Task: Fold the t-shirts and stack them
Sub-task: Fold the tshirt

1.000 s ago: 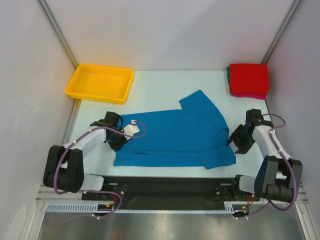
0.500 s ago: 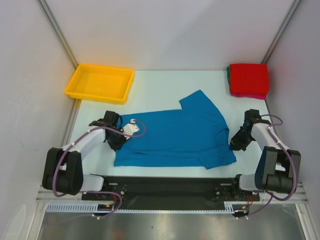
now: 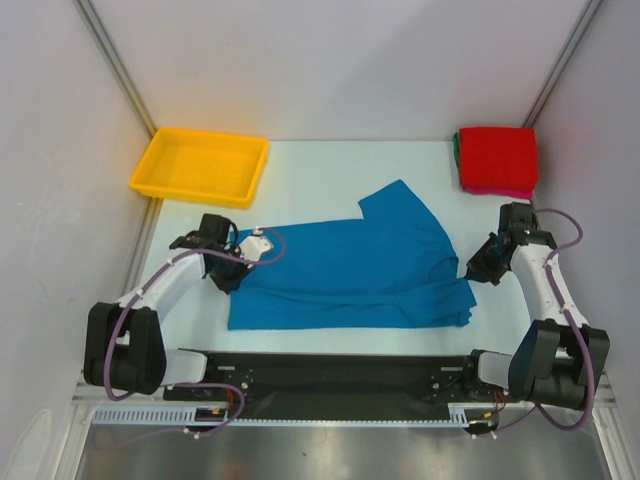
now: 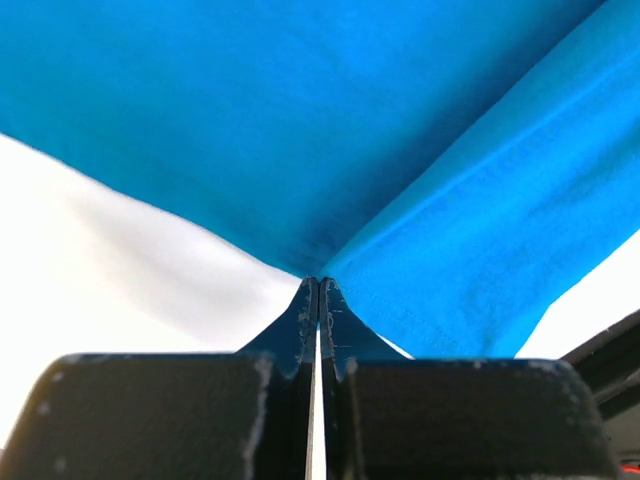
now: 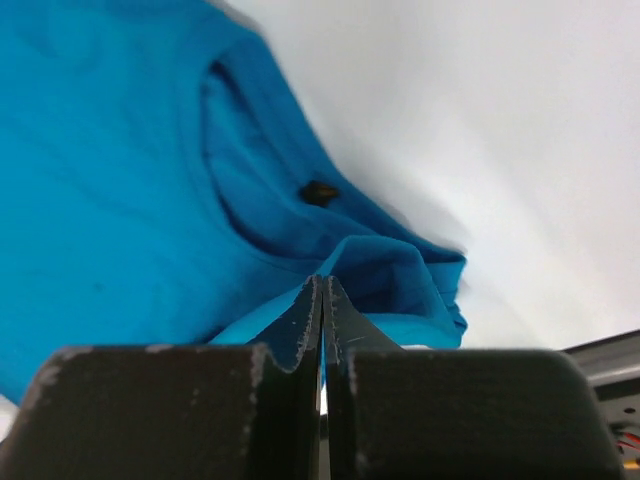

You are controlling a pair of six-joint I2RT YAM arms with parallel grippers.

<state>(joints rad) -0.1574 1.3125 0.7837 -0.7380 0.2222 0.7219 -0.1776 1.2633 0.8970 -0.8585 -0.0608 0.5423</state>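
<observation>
Right arm has swung in from beside the cloth and its fingers [image 5: 312, 312], spread a second ago, are now pressed together on a fold at the right edge of the blue t-shirt [image 3: 360, 270]. That near right sleeve, which drooped toward the arm bases before, is now drawn up and tucked along the hem. The left arm has shifted a little toward the far side, and the cloth's left edge has come with it.

One blue t-shirt lies spread on the middle of the white bench [image 3: 330, 165], its neck end to the right and one short sleeve pointing toward the far wall. The left fingers [image 4: 308, 312] are shut tight, pinching the shirt's left edge, with the cloth fanning away from the tips and raised off the bench. From the right wrist, the collar opening sits just beyond the pinched fold, with one small dark mark [image 5: 319, 190] in it.

At the far right corner sits one folded stack, well apart from the blue shirt: a red t-shirt [image 3: 498, 153] on top, a thin green edge [image 3: 457, 148] at its left side and a pink edge [image 3: 497, 191] along its near side. One yellow tray [image 3: 160, 158] sits at the far left corner. Two arms in all, one at each end of the shirt.
</observation>
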